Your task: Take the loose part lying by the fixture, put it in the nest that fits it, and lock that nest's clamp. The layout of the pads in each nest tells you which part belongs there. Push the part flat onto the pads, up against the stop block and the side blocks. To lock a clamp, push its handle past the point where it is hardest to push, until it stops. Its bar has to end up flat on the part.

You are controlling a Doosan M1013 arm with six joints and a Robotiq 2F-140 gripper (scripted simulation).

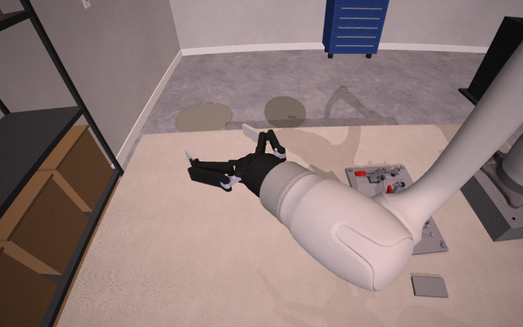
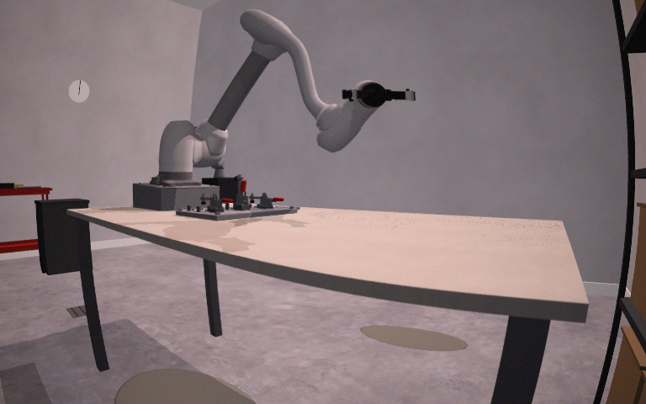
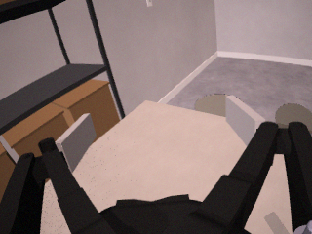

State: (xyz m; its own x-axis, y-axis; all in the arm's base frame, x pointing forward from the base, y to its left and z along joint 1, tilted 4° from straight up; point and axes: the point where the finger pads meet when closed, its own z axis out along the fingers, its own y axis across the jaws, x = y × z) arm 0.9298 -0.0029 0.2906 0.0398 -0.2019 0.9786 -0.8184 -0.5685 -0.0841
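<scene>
The grey fixture plate [image 1: 434, 243] [image 2: 281, 211] lies at the right of the table [image 1: 173, 238] [image 2: 428, 252] [image 3: 170, 150], partly hidden by my arm. Its clamps carry red handles; one handle [image 1: 359, 173] lies flat and another handle [image 1: 389, 189] [image 2: 243, 184] stands up. The loose part [image 1: 429, 286], a flat grey plate, lies on the table just in front of the fixture. My gripper [image 1: 218, 142] [image 2: 378, 94] [image 3: 158, 116] is open and empty. It hangs high above the middle of the table, well away from the fixture and the part.
A black shelf rack [image 1: 38, 154] [image 3: 58, 85] with brown boxes stands left of the table. The robot base block [image 1: 497, 200] [image 2: 176, 190] sits at the table's right end. A blue drawer cabinet [image 1: 355, 26] stands by the back wall.
</scene>
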